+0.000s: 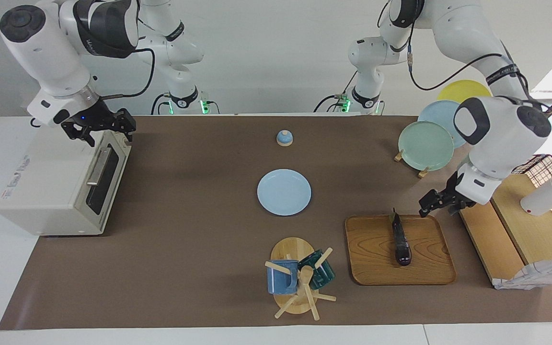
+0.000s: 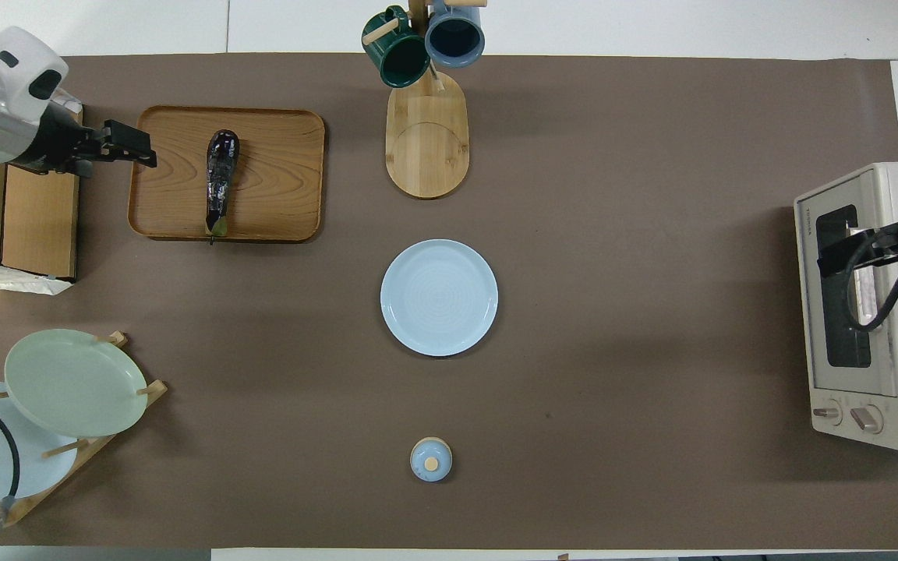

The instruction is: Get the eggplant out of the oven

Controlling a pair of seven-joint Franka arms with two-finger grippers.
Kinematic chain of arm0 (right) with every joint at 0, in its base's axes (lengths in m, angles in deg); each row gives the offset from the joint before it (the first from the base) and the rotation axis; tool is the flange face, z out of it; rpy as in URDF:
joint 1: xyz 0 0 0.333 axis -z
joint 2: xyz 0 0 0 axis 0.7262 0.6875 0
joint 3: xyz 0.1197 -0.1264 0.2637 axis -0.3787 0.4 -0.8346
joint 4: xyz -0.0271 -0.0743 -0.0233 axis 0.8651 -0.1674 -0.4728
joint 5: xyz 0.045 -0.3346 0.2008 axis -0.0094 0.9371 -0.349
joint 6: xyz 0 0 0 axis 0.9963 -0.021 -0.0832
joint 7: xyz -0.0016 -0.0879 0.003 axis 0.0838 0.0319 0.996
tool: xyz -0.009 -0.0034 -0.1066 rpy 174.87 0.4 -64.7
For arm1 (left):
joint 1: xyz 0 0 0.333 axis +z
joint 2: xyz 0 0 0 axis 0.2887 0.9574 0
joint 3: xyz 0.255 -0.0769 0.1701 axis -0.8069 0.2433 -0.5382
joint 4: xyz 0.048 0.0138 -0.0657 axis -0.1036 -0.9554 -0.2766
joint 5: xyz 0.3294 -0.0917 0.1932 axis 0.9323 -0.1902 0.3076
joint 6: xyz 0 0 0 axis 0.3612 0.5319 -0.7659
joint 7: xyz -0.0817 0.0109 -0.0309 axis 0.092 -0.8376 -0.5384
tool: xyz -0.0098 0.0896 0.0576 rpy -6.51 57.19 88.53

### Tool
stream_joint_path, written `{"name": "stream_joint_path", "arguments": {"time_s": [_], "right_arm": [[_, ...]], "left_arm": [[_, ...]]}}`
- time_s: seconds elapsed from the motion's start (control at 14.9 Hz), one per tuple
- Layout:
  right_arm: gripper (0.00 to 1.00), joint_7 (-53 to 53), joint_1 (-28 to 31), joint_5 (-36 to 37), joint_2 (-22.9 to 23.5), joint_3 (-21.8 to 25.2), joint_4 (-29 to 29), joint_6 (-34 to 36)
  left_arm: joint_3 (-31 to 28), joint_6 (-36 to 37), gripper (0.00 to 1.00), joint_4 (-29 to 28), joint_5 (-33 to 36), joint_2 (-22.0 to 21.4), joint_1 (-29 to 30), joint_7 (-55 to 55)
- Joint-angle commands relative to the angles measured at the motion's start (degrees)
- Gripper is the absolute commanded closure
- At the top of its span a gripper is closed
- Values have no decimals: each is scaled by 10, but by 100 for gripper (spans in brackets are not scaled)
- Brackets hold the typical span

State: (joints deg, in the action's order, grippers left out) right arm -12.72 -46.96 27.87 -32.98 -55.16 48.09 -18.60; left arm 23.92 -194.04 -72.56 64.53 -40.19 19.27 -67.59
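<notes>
The dark purple eggplant point(image 1: 400, 238) lies on a wooden tray point(image 1: 376, 268) toward the left arm's end of the table, its stem pointing toward the robots; it also shows in the overhead view point(image 2: 220, 181). The off-white oven point(image 1: 51, 191) stands at the right arm's end with its dark glass door shut; it also shows in the overhead view point(image 2: 885, 421). My left gripper point(image 1: 441, 205) hangs open and empty over the tray's corner, well above it. My right gripper point(image 1: 101, 128) is open and empty over the oven's top front edge.
A light blue plate point(image 1: 284, 192) lies mid-table. A small blue lid point(image 1: 284, 138) sits nearer to the robots. A mug rack point(image 1: 300, 278) with two mugs stands farther out, beside the tray. A plate rack point(image 1: 424, 146) and wooden boxes point(image 1: 515, 239) flank the left arm.
</notes>
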Motion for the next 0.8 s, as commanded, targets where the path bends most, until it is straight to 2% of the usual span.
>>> {"name": "stream_joint_path", "arguments": {"time_s": [0.0, 0.2, 0.47, 0.6, 0.74], "right_arm": [[0, -9, -3, -17, -5, -1, 1, 5], [0, -8, -3, -17, -11, -3, 5, 8], [0, -8, 2, -17, -11, -3, 5, 8], [0, -8, 2, -17, -11, -3, 5, 7], [0, -8, 1, -17, -11, -3, 5, 7]], "left_arm": [[-8, 75, 0, -15, 11, -72, 0, 7], [-9, 148, 0, -18, 52, -128, -5, 13], [-10, 238, 0, -32, 57, -179, -13, 27], [-11, 234, 0, -68, 56, -201, -21, 42], [-14, 189, 0, -120, 56, -223, -25, 43]]}}
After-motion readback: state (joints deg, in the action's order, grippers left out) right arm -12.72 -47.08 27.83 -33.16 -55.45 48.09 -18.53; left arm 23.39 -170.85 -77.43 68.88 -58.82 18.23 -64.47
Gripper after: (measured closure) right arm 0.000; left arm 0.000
